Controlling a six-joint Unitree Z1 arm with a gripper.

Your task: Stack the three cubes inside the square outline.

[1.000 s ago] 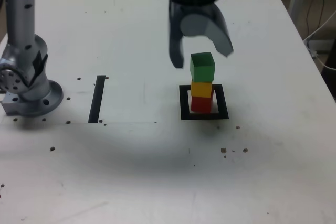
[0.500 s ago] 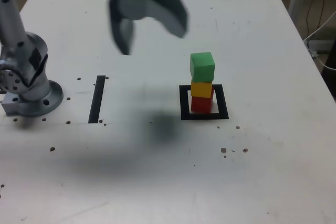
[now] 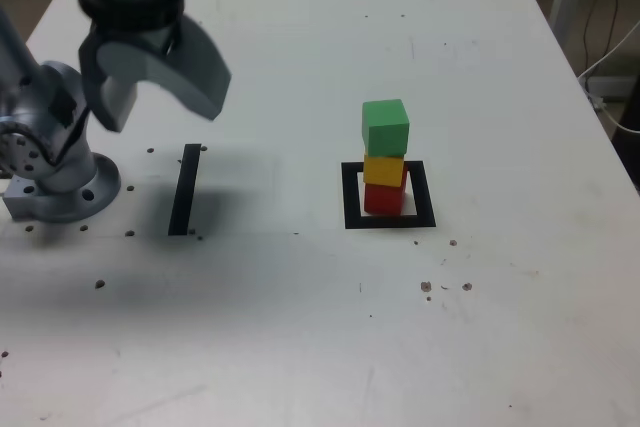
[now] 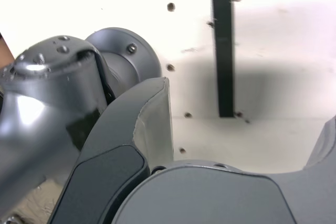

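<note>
My gripper (image 3: pixel 167 119) is spread open with nothing between its fingers, blurred in the exterior view. The green cube (image 3: pixel 385 128) hides part of the yellow cube (image 3: pixel 384 169).

Through the wrist view I see my gripper (image 4: pixel 249 121) with its jaws spread wide and nothing held between them. Between the jaws, beyond them, a straight black tape strip (image 4: pixel 224 53) lies on the white table (image 4: pixel 283 148), a soft shadow falling across it. Small dark holes dot the surface near the strip, some right at its edges. Beside one jaw I have the grey arm base (image 4: pixel 126 56), its round flange showing a bolt, and a glossy grey arm section (image 4: pixel 50 98) partly covering it.
</note>
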